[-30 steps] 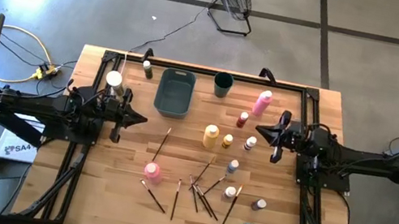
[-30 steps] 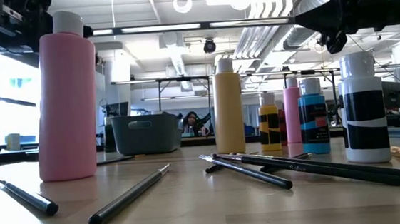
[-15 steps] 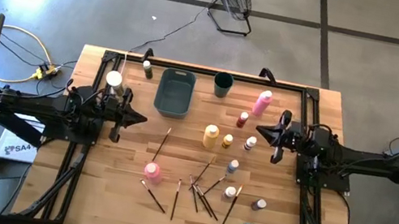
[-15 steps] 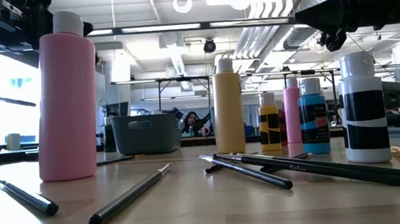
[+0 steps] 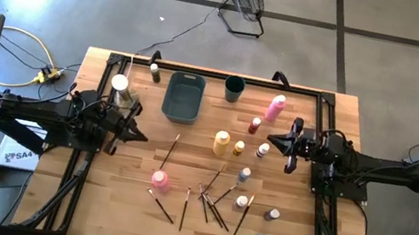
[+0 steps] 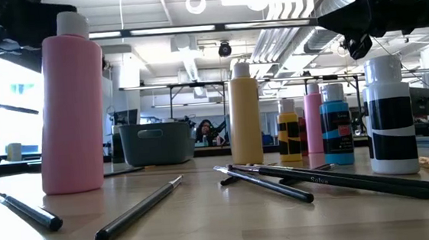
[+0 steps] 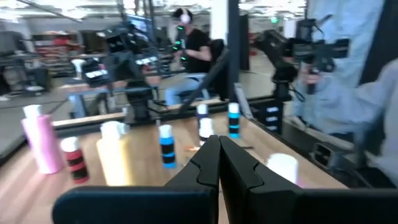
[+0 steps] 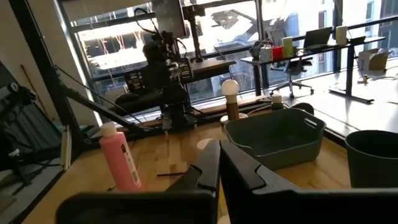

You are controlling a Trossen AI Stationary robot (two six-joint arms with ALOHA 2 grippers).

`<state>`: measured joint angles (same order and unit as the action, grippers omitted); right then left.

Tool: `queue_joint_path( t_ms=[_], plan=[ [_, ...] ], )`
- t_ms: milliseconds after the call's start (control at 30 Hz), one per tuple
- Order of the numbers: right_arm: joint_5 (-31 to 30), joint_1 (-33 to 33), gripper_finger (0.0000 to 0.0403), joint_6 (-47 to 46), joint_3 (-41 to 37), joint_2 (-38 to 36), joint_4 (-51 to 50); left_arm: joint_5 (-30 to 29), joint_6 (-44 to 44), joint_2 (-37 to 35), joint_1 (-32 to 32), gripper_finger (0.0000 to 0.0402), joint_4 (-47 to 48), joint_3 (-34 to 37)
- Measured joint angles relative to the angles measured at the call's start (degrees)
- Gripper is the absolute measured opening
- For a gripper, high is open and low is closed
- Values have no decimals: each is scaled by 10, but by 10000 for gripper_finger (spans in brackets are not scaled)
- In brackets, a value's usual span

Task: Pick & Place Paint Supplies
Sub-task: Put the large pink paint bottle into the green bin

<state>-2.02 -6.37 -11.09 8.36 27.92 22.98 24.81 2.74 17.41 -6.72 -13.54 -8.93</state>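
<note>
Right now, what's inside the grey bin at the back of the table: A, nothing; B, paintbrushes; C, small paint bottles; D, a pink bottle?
A: in the high view the grey bin shows only its bare floor, while the paintbrushes lie on the table.

Tall pink bottle (image 6: 71, 108) upright; paintbrushes (image 6: 269, 183) flat on table (image 6: 208, 228).
</note>
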Motion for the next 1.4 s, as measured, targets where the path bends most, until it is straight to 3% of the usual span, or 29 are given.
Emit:
queue_joint_path(
  t_ms=[300, 633, 1133, 1400],
  plan=[
    [-32, 0, 3, 4, 0, 0, 0, 56, 36, 30, 0, 0, 85, 0],
    [-40, 0, 3, 23, 0, 0, 1, 96, 74, 93, 0, 8, 58, 0],
    [-38, 0, 3, 24, 0, 0, 3, 135, 74, 114, 0, 131, 29, 0],
    [-38, 0, 3, 27, 0, 0, 3, 119, 33, 113, 0, 172, 18, 0]
  ],
)
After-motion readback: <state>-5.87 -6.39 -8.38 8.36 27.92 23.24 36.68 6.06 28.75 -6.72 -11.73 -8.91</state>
